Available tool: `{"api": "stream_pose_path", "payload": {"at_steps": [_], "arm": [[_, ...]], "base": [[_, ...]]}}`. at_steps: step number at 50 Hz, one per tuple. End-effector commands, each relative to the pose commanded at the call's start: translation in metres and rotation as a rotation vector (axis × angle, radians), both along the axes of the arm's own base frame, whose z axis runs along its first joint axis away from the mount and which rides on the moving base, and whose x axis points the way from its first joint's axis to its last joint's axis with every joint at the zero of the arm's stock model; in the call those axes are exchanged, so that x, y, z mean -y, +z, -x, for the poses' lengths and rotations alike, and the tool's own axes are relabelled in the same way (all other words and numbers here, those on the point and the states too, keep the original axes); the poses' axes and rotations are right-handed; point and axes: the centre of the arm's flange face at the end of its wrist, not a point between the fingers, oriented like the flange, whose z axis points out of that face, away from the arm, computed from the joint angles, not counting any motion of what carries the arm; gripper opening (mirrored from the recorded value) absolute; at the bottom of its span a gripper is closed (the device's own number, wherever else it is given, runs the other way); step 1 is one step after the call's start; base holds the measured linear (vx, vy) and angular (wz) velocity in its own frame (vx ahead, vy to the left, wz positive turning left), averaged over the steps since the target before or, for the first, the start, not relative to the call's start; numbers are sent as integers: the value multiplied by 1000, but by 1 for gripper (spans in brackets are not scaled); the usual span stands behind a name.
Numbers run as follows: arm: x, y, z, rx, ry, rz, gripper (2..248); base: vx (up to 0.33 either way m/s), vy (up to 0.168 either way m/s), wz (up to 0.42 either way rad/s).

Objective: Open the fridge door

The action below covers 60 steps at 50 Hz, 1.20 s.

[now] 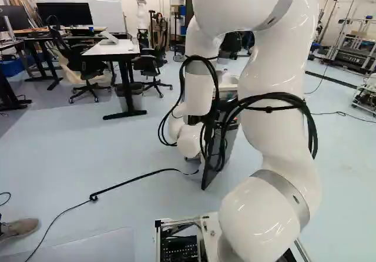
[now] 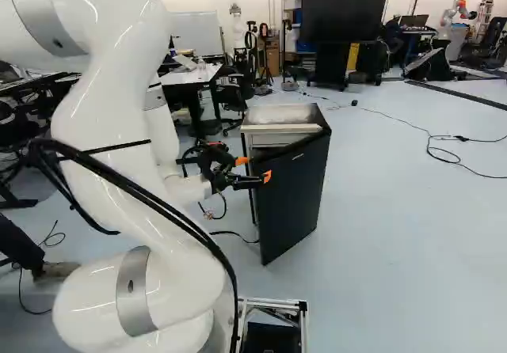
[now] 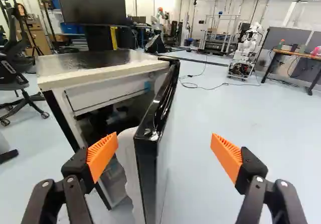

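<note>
In the right base view my gripper is at the near side of the small fridge, by the top of its black door. The door stands partly open, swung out from the body. In the wrist view the gripper is open, its orange pads wide apart. The door's edge shows between them, nearer the finger on the fridge side; that finger shows in front of the opening into the fridge body. Whether it touches the door's inner face I cannot tell. The arm largely hides the fridge in the left base view.
A white table and office chairs stand beyond the arm. A large screen is behind the fridge. Cables lie on the floor; another robot stands farther off. A shoe shows near the base.
</note>
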Motion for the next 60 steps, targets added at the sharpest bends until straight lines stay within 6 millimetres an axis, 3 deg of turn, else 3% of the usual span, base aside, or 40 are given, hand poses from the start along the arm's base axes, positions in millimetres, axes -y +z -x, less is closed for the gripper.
{"api": "stream_pose_path", "payload": {"at_steps": [18, 60], "arm": [[22, 3, 32, -19, -69, 23, 247], [78, 6, 72, -49, -301, 43, 247]], "base": [[0, 0, 0], [0, 0, 0]]}}
